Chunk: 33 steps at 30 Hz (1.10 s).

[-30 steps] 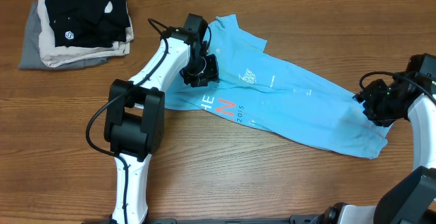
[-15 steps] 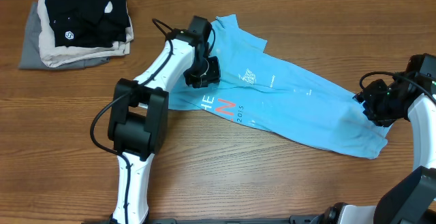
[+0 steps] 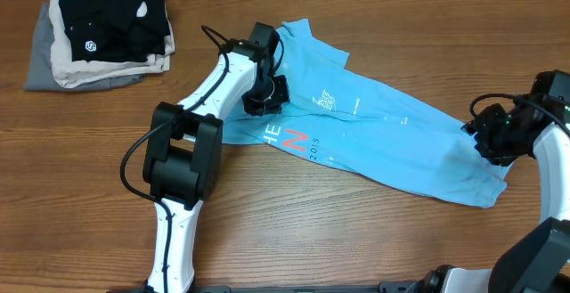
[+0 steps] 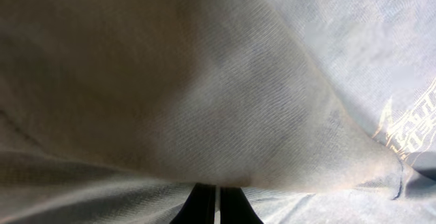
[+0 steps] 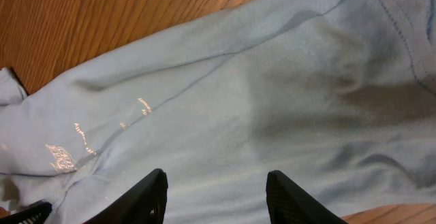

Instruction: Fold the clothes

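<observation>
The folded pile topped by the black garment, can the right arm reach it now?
Probably not: the right gripper is at the T-shirt's far hem, with the shirt and left arm between it and the pile.

A stack of folded garments is located in the upper left of the overhead frame, on a wooden table (image 3: 356,231). A black garment (image 3: 116,12) bearing a small white logo (image 3: 90,47) is placed on top, a beige garment (image 3: 64,65) beneath it, and a grey garment (image 3: 37,60) at the bottom.
</observation>
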Tool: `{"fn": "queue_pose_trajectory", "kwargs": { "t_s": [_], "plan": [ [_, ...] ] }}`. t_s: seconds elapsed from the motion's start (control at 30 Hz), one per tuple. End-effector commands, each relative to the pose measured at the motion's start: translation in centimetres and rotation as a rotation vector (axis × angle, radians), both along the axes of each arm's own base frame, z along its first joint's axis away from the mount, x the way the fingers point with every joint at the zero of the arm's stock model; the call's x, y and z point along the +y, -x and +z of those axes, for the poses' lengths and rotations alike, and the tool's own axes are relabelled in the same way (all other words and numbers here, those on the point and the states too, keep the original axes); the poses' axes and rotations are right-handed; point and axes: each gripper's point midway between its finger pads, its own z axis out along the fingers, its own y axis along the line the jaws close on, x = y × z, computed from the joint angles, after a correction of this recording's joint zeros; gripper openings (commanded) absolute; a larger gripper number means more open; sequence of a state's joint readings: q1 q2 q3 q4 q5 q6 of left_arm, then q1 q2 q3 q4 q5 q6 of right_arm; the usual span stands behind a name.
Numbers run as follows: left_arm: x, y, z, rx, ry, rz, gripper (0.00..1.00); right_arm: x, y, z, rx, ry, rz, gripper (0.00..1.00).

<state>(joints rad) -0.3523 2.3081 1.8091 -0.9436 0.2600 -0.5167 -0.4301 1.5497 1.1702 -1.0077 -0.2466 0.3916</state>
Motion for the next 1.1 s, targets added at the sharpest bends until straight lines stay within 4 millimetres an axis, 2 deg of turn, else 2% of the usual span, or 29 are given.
{"fn": "queue_pose_trajectory", "kwargs": {
  "t_s": [0.0, 0.1, 0.3, 0.5, 0.67, 0.8, 0.87, 0.97, 1.07],
  "plan": [
    [-0.3, -0.2, 0.1, -0.001, -0.012, -0.028, 0.04, -0.3, -0.4, 0.4, -0.012, 0.017, 0.003, 0.50],
    [-0.4, -0.7, 1.3, -0.018, -0.011, -0.049, 0.04, -0.3, -0.4, 0.4, -0.012, 0.017, 0.003, 0.50],
    [-1.1, -3.0, 3.7, -0.108, 0.006, -0.051, 0.04, -0.3, -0.4, 0.4, -0.011, 0.017, 0.003, 0.50],
    [-2.1, -5.3, 4.1, -0.214, 0.039, -0.069, 0.06, -0.2, -0.4, 0.4, -0.011, 0.016, 0.003, 0.50],
    [-2.9, -6.1, 4.5, -0.260, 0.056, -0.077, 0.28, -0.2, -0.2, 0.4, -0.005, 0.014, 0.003, 0.50],
    [-3.8, -7.3, 5.1, -0.331, 0.072, -0.113, 0.35, -0.2, -0.3, 0.4, -0.007, 0.015, 0.003, 0.50],
    [-4.4, -8.5, 5.8, -0.401, 0.086, -0.142, 0.36, -0.3, -0.5, 0.4, -0.016, 0.019, 0.003, 0.50],
    [-5.2, -11.1, 7.5, -0.536, 0.119, -0.157, 0.45, -0.6, -1.3, 0.7, -0.057, 0.043, 0.032, 0.50],
    [-5.1, -14.0, 10.3, -0.680, 0.147, -0.154, 0.49, -1.1, -2.3, 1.1, -0.103, 0.081, 0.071, 0.54]
  ]
}}
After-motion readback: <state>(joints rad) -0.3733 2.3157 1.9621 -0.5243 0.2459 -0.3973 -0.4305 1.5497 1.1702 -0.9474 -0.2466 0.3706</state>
